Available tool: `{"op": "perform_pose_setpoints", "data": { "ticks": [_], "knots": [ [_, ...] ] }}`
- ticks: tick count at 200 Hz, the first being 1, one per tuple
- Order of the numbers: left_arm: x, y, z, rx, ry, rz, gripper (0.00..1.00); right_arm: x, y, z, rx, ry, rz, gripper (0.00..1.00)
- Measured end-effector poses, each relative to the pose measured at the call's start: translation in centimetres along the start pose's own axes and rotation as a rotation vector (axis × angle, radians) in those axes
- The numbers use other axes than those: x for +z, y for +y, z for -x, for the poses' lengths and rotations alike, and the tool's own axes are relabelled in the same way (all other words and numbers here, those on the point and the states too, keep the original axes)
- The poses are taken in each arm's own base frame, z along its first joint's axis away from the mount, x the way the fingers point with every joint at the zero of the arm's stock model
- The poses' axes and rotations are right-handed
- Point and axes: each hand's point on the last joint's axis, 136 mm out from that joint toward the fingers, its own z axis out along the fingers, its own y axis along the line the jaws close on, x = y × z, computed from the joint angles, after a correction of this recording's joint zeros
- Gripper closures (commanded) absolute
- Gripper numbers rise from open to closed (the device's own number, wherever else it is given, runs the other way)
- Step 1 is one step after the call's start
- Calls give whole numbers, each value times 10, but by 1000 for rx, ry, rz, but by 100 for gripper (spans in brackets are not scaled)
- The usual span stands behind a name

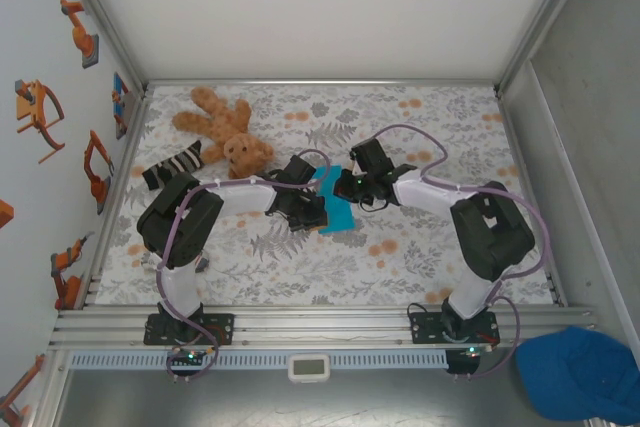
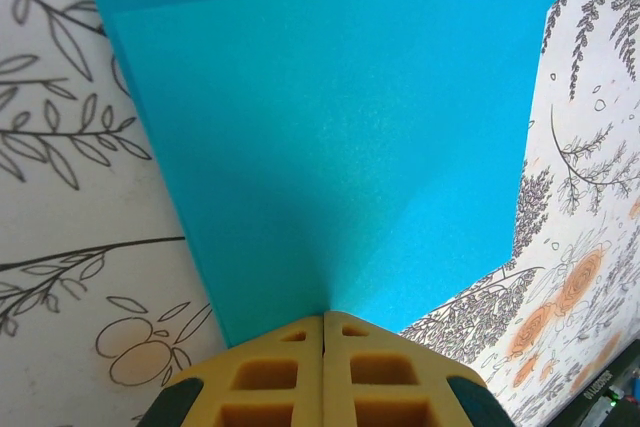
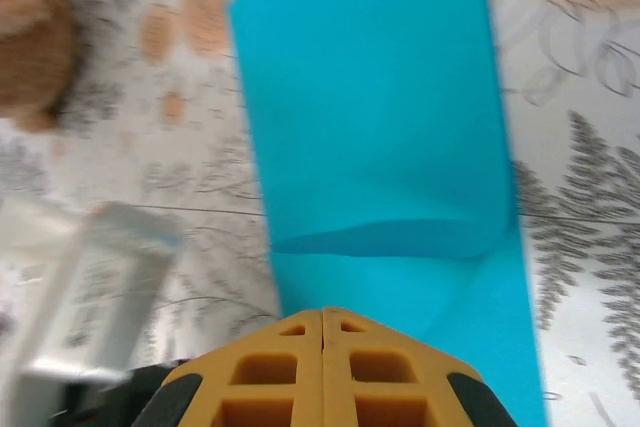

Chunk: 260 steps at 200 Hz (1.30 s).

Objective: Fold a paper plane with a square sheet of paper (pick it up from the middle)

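The square sheet of paper (image 1: 337,205) is cyan-blue and lies between the two arms at the middle of the floral table. In the left wrist view the paper (image 2: 340,127) fans out from my left gripper (image 2: 323,319). Its yellow fingers are shut, and a soft crease runs into their tip. In the right wrist view the paper (image 3: 380,137) curls over itself in a rounded fold and runs under my right gripper (image 3: 323,313), whose fingers are also pressed together above its near part. From above, the left gripper (image 1: 316,215) and the right gripper (image 1: 342,187) sit at opposite sides of the sheet.
A brown teddy bear (image 1: 225,132) lies at the back left, with a striped sock (image 1: 172,169) beside it. A blurred pale object (image 3: 90,287) shows left of the paper in the right wrist view. A dark blue cap (image 1: 580,372) lies off the table at the front right.
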Motion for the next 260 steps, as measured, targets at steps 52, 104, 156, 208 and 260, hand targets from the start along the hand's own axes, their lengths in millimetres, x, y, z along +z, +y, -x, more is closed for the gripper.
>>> {"op": "perform_pose_setpoints", "data": {
  "ticks": [52,104,156,208,260],
  "knots": [
    [2,-1,0,7,-5,-19,100,15,-14,-32,34,87,37,100],
    [2,-1,1,12,-11,-38,100,30,-14,-44,50,131,50,100],
    [1,-1,0,18,-22,-53,100,39,-25,-47,68,148,18,100],
    [-13,-5,-2,33,-55,-69,99,39,-26,-46,66,141,-2,100],
    [-8,-6,3,29,-64,-70,100,39,-26,-44,66,138,-7,100]
  ]
}}
